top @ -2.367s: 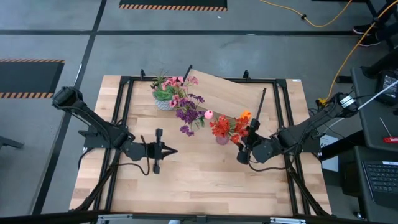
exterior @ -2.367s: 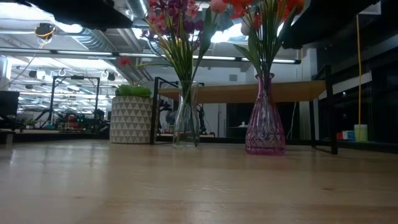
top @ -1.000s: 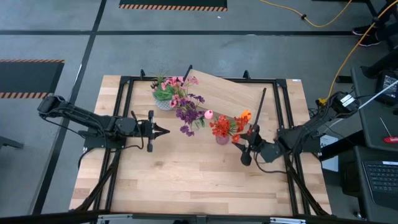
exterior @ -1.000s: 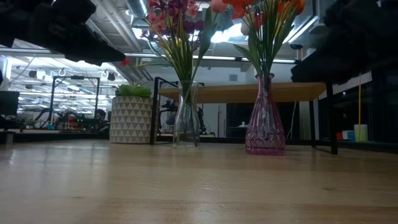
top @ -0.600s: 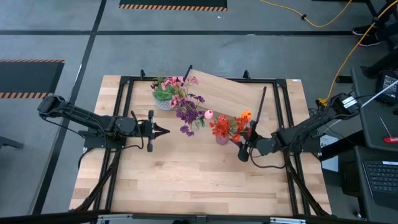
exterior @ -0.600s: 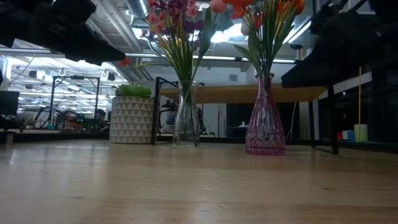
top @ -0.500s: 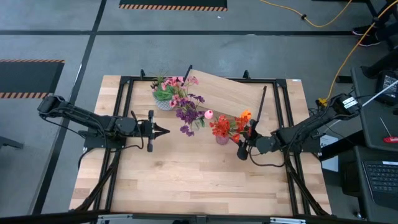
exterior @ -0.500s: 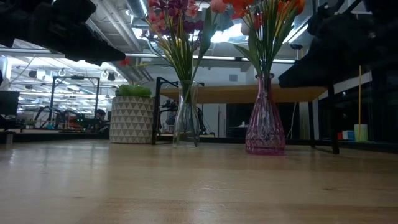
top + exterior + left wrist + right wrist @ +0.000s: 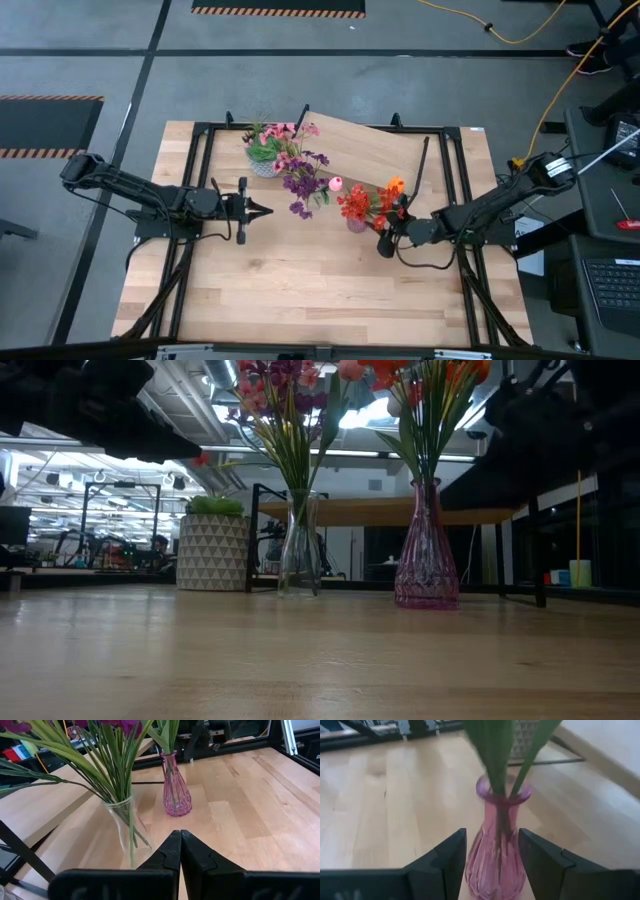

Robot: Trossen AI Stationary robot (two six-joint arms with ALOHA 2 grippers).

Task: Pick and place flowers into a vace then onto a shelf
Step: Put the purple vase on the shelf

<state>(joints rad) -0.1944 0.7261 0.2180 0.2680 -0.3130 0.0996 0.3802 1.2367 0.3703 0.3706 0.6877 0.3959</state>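
**Tall vase, narrow neck: the grasp could tip it**

The right gripper [image 9: 489, 862] has its fingers about half open as it nears the ribbed pink glass vase [image 9: 497, 845], which stands on the light wooden table [image 9: 300, 290] just in front of the light wooden shelf on black legs [image 9: 365, 150], holding the red-orange flowers [image 9: 362, 203]. Nothing is gripped yet. If one finger meets the glass before the other, the vase may slide or topple, since the tall stems load it high. A hold low on the smooth ribbed belly might slip during the lift. The clear glass vase of purple flowers [image 9: 124, 827] stands near, so a swing could brush it. The left gripper [image 9: 179, 845], fingers pressed together and empty, waits beside that vase.
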